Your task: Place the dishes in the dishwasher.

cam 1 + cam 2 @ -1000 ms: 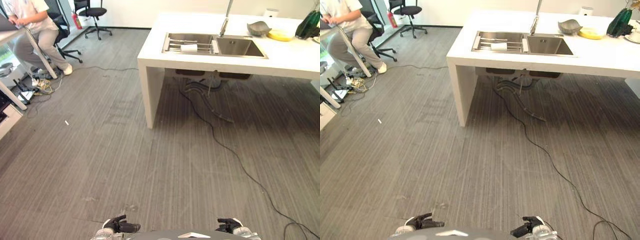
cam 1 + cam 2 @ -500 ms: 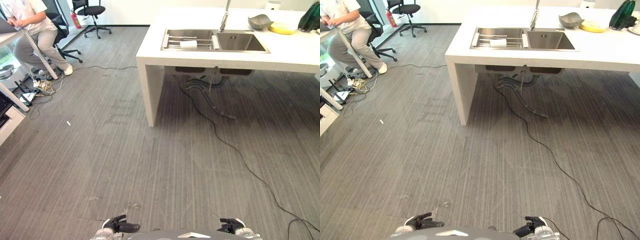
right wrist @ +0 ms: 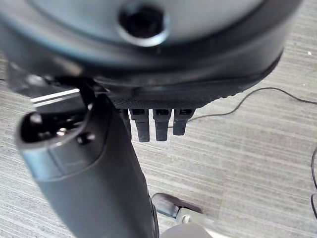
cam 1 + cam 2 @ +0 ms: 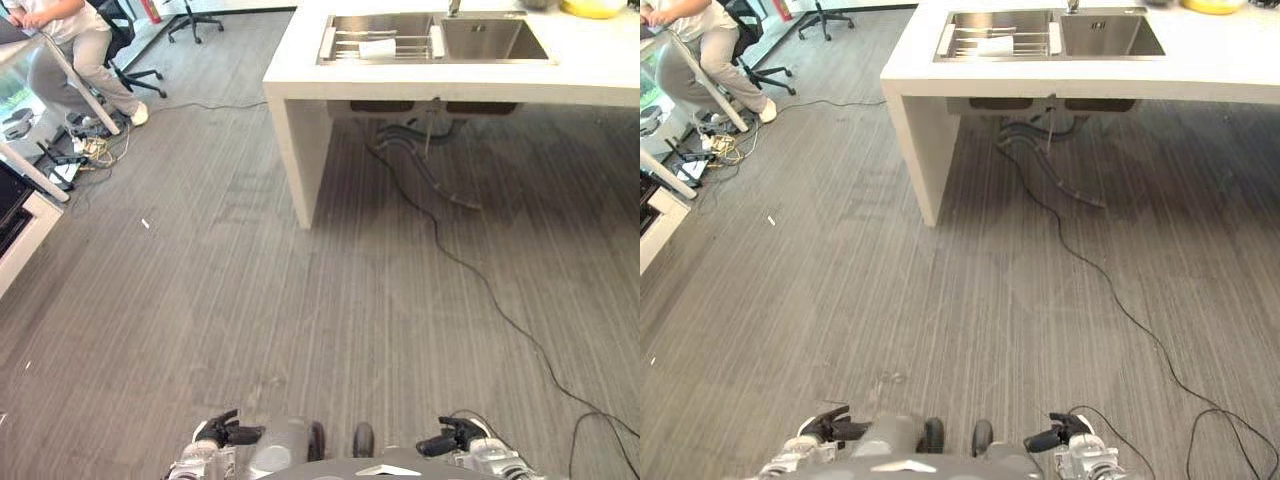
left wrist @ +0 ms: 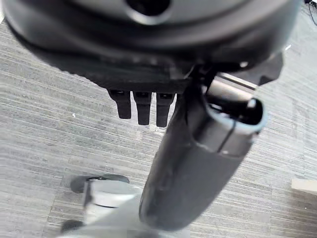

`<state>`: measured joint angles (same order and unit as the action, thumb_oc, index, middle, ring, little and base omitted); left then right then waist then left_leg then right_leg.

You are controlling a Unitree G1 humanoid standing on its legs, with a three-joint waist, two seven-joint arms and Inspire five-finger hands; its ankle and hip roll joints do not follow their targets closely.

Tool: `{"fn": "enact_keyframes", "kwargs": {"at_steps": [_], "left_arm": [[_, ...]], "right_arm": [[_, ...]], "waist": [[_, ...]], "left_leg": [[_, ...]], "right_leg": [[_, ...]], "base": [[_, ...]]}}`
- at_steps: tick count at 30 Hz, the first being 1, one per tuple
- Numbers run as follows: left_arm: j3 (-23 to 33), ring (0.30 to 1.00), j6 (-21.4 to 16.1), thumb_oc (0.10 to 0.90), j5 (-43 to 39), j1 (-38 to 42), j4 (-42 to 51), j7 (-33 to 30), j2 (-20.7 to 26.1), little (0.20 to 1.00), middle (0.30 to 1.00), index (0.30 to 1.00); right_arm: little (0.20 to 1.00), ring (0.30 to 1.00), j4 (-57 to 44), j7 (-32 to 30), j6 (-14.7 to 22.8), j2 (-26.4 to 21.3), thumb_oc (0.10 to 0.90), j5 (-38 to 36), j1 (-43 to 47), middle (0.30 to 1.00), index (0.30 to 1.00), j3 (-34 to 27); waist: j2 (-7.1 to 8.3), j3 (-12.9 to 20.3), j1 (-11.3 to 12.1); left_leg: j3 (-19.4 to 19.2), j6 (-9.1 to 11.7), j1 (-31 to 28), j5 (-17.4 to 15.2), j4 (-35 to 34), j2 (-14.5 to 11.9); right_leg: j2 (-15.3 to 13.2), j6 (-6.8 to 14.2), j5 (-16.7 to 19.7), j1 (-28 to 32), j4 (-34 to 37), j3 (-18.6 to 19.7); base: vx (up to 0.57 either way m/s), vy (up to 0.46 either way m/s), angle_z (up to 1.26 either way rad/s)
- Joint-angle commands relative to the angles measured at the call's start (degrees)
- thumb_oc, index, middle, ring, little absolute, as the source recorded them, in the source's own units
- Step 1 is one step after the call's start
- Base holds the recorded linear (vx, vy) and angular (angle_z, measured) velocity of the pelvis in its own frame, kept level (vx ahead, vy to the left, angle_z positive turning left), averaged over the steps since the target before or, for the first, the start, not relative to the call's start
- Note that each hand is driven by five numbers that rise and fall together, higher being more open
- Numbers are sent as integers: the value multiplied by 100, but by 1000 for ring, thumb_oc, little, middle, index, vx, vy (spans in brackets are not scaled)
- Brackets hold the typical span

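Note:
A white dish (image 4: 377,47) lies on the wire rack in the left basin of the steel sink (image 4: 490,38), far ahead in the white counter. A yellow dish (image 4: 595,8) sits on the counter's far right, cut by the view's top edge. My left hand (image 4: 228,434) and right hand (image 4: 447,440) hang low at the bottom of the eye views, far from the counter. In the left wrist view the fingers (image 5: 141,106) point down at bare floor. The right hand's fingers (image 3: 156,124) do the same. Both hands are open and hold nothing.
The white counter (image 4: 300,75) stands on a thick leg (image 4: 305,165), with hoses (image 4: 420,170) under the sink. A black cable (image 4: 500,310) runs across the grey floor to the right. A person (image 4: 70,50) sits at a desk (image 4: 30,170) at far left, by an office chair (image 4: 195,15).
The whole picture has shifted: the counter and sink now sit higher in the view and more floor shows below. Both hands stay low and open.

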<state>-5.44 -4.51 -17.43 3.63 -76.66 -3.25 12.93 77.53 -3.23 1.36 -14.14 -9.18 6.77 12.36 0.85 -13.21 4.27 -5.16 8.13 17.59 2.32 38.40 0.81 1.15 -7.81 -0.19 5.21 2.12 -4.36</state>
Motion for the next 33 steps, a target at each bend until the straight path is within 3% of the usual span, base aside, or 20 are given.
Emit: {"fn": "enact_keyframes", "kwargs": {"at_steps": [1, 4, 6, 8, 10, 12, 14, 16, 18, 21, 22, 23, 24, 25, 26, 27, 28, 31, 32, 33], "left_arm": [[-214, 900, -21, 800, -59, -51, -255, -19, -215, 900, 900, 900], [-235, 900, -20, 800, 36, -193, -324, -82, -300, 900, 900, 900], [-137, 900, -45, 800, 0, -322, -331, -138, -323, 900, 900, 900], [17, 900, -53, 800, -98, -447, -322, -215, -323, 900, 900, 900], [146, 900, -187, 800, -398, -560, 16, -430, -314, 900, 900, 900], [190, 900, -321, 800, -669, -652, 757, -712, -336, 900, 900, 900], [220, 900, -454, 800, -668, -652, 1761, -1103, -211, 900, 900, 900], [367, 900, -595, 800, -424, -523, 3088, -1666, 53, 900, 900, 900], [426, 900, -657, 800, 171, -121, 3865, -2201, 440, 900, 900, 900], [468, 900, -667, 800, 464, 168, 3978, -2476, 646, 900, 900, 900], [405, 900, -697, 800, 1094, 625, 4229, -2941, 1035, 900, 900, 900], [405, 900, -697, 800, 1094, 625, 4229, -2941, 1035, 900, 900, 900], [568, 900, -740, 800, 1609, 926, 4529, -3191, 1552, 900, 900, 900], [568, 900, -740, 800, 1609, 926, 4529, -3191, 1552, 900, 900, 900], [653, 900, -782, 800, 1896, 977, 4778, -3285, 1857, 900, 900, 900], [521, 900, -737, 800, 1986, 1300, 4763, -3275, 2079, 900, 900, 900], [447, 900, -833, 800, 1711, 1465, 4795, -3118, 2011, 900, 900, 900], [455, 900, -887, 800, 1542, 1512, 4874, -3037, 1979, 900, 900, 900], [396, 900, -957, 800, 1506, 1539, 5118, -2816, 2130, 900, 900, 900], [439, 900, -905, 800, 1768, 1446, 5420, -2615, 2333, 900, 900, 900]], "right_arm": [[900, 900, 16, -113, 81, -430, 800, -175, 48, 900, 900, -27], [900, 900, 34, -143, 103, -426, 800, -34, -1, 900, 900, 81], [900, 900, 75, -190, 107, -383, 800, 58, -16, 900, 900, 144], [900, 900, 133, -223, 102, -315, 800, 140, -23, 900, 900, 174], [900, 900, 56, -291, 99, -179, 800, 178, -112, 900, 900, 198], [900, 900, -98, -386, 105, -71, 800, 216, -132, 900, 900, 275], [900, 900, -206, -495, 128, 34, 800, 185, -198, 900, 900, 234], [900, 900, -327, -605, 117, 73, 800, 57, -150, 900, 900, 70], [900, 900, -419, -725, 134, 128, 800, -71, 3, 900, 900, -43], [900, 900, -474, -750, 160, 130, 800, -130, 66, 900, 900, -88], [900, 900, -605, -858, 256, 159, 800, -114, 204, 900, 900, -28], [900, 900, -605, -858, 256, 159, 800, -114, 204, 900, 900, -28], [900, 900, -751, -831, 469, -33, 800, -52, -246, 900, 900, -80], [900, 900, -751, -831, 469, -33, 800, -52, -246, 900, 900, -80], [900, 900, -1084, -811, 566, -150, 800, 186, -583, 900, 900, 14], [900, 900, -1140, -780, 547, -186, 800, 136, -573, 900, 900, 13], [900, 900, -1066, -734, 494, -211, 800, 132, -575, 900, 900, 13], [900, 900, -1036, -713, 452, -215, 800, 149, -580, 900, 900, 8], [900, 900, -970, -617, 352, -264, 800, 230, -677, 900, 900, -15], [900, 900, -884, -515, 310, -270, 800, 274, -743, 900, 900, -76]], "waist": [[-151, 117, 110], [-334, 222, 284], [-330, 311, 387], [-331, 449, 426], [-238, 536, 459], [-145, 642, 524], [29, 768, 527], [198, 829, 500], [255, 751, 366], [236, 683, 247], [114, 557, 39], [114, 557, 39], [-19, 381, -232], [-19, 381, -232], [-126, 281, -426], [-151, 301, -560], [-146, 343, -631], [-109, 371, -670], [-66, 447, -741], [-26, 597, -738]], "left_leg": [[-726, -311, -442, 78, -2414, -337], [-1007, -276, -257, 489, -4227, -314], [-927, -290, 7, 516, -4340, -350], [-1101, -364, -196, 633, -4340, -332], [-1071, -451, -350, 940, -4340, -233], [-1040, -516, -425, 1029, -4340, -150], [-1033, -638, -596, 853, -4340, 20], [-1057, -756, -829, 583, -4340, 141], [-929, -829, -1125, 306, -4340, 172], [-848, -849, -1316, 185, -4340, 134], [-754, -904, -1642, 11, -4340, 58], [-754, -904, -1642, 11, -4340, 58], [-635, -867, -1958, -142, -4340, -10], [-635, -867, -1958, -142, -4340, -10], [-523, -805, -2170, -192, -4340, -46], [-382, -692, -2323, -319, -4340, -26], [-276, -652, -2400, -408, -4340, -7], [-231, -629, -2462, -460, -4340, -1], [-179, -582, -2539, -562, -4340, -10], [-159, -566, -2630, -635, -4340, 13]], "right_leg": [[-195, 978, -761, 740, 288, -6], [-41, 1038, -1062, 1022, 288, 119], [11, 1008, -1187, 1246, 288, 267], [89, 998, -1278, 1460, 288, 424], [27, 1009, -1353, 1569, 122, 487], [-9, 1097, -1359, 1499, -215, 550], [-123, 1301, -1041, 1409, -696, 540], [-154, 1660, -228, 1057, -1665, 505], [-66, 2027, 547, 416, -3021, 425], [-91, 2111, 681, 100, -3560, 334], [-131, 2049, 683, -428, -4335, 192], [-131, 2049, 683, -428, -4335, 192], [-168, 1804, 129, -1150, -4424, 215], [-168, 1804, 129, -1150, -4424, 215], [-212, 1589, -452, -1350, -3608, 171], [-370, 1530, -577, -1287, -2096, 362], [-374, 1556, -421, -1216, -1432, 600], [-408, 1597, -316, -1162, -1173, 727], [-498, 1667, -89, -1156, -758, 971], [-592, 1663, 50, -904, -403, 883]], "base": [[325, 66, -24], [391, 96, -14], [388, 38, -8], [459, 64, -42], [495, 96, -55], [424, 125, -41], [421, 146, -17], [355, 117, 12], [263, 66, 4], [223, 70, 45], [231, 92, 20], [433, 178, 20], [203, 86, 0], [413, 102, -7], [464, -63, -7], [590, -107, -13], [380, -123, -6], [174, -73, 36], [330, -202, 148], [330, -202, 148]]}}
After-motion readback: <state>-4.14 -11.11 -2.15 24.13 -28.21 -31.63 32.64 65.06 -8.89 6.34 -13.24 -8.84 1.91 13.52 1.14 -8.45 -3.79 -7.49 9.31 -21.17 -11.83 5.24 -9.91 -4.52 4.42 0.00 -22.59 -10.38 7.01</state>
